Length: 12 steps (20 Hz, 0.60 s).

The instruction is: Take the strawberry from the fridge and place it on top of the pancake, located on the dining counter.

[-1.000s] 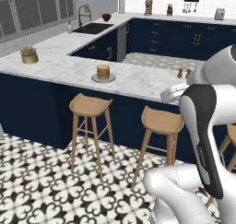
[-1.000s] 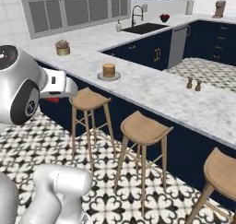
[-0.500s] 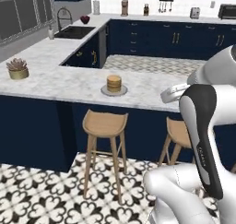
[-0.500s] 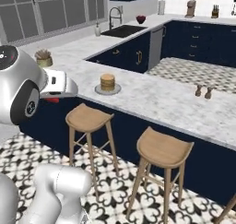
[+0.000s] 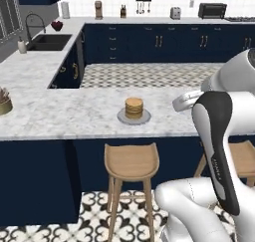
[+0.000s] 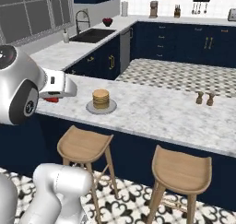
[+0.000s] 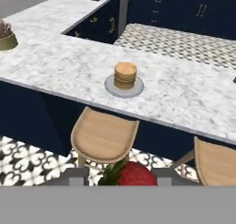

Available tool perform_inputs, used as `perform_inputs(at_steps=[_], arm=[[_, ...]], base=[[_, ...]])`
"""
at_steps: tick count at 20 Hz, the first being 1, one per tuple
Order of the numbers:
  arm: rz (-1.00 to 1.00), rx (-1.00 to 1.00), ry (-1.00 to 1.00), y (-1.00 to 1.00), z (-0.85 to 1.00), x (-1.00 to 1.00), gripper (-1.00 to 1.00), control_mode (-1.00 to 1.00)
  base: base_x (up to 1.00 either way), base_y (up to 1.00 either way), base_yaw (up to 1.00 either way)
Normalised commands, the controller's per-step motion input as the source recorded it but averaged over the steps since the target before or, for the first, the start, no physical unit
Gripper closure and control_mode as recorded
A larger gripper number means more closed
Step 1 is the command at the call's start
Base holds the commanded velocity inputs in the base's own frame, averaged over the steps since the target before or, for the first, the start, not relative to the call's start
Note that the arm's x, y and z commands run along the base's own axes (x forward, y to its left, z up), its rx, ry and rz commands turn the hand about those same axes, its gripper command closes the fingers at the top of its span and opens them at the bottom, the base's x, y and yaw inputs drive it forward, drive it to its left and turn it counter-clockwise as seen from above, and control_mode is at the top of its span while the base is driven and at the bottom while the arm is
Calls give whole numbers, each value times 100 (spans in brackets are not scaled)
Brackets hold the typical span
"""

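My gripper [image 7: 120, 178] is shut on the strawberry [image 7: 133, 174], a small red berry with green leaves between the two dark fingertips. In the right base view the strawberry [image 6: 52, 99] peeks out red under the white hand, left of the pancake. The pancake [image 7: 125, 74] is a short golden stack on a round grey plate [image 7: 110, 88], standing on the dining counter [image 7: 184, 91] ahead of and below the hand. The same pancake [image 5: 134, 107] [image 6: 101, 98] sits near the counter's front edge. The fridge is out of view.
Two wooden stools [image 7: 103, 138] [image 7: 216, 163] stand against the navy counter front below the plate. Salt and pepper shakers [image 6: 205, 98] stand to the right on the counter, and a potted plant [image 5: 4, 102] to the left. A sink [image 5: 47, 42] lies on the back-left counter.
The whole picture has shifted: the base has driven along the counter, so the pancake now lies nearly straight ahead and closer. The gripper has stayed shut on the strawberry.
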Motion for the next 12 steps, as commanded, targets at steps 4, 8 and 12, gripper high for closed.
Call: perform_inputs(at_steps=[4,8,12], arm=[[0,0,0,0,0,0,100,100],[0,0,0,0,0,0,100,100],[0,0,14,25,-2,75,100,-100]], base=[[73,64,-37],[82,54,-8],[25,8,0]])
